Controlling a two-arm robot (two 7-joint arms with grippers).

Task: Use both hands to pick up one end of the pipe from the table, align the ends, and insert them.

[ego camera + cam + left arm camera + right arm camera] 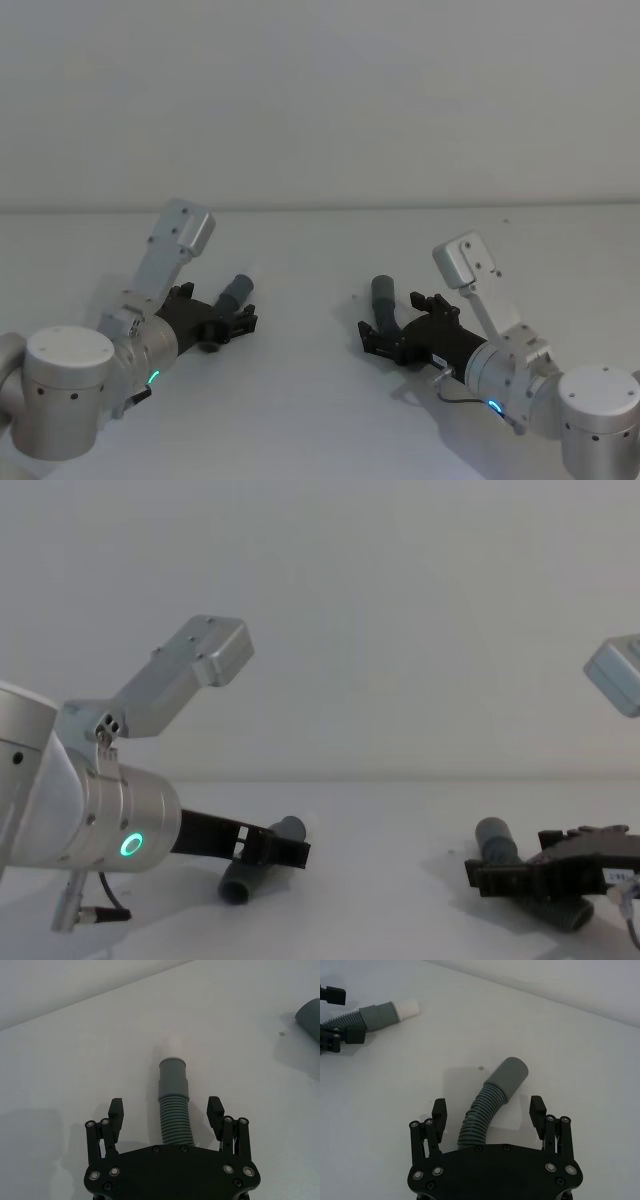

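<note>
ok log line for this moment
left tool open around white-tipped pipe | right tool open around socket pipe | pipes on table | not yet gripped

Left wrist view: the rear of the left hose piece (175,1120) runs under the body of the left end effector (165,1106); its white tip (173,1053) barely separates from the white tabletop (65,1075); the right hose piece (310,1017) is cut by the frame edge. Right wrist view: that piece's rear passes beneath the right end effector (488,1105). Chest view: black fingers (275,852) cover the left piece's middle.

Pale wall (320,100) behind white table (320,425)
</note>
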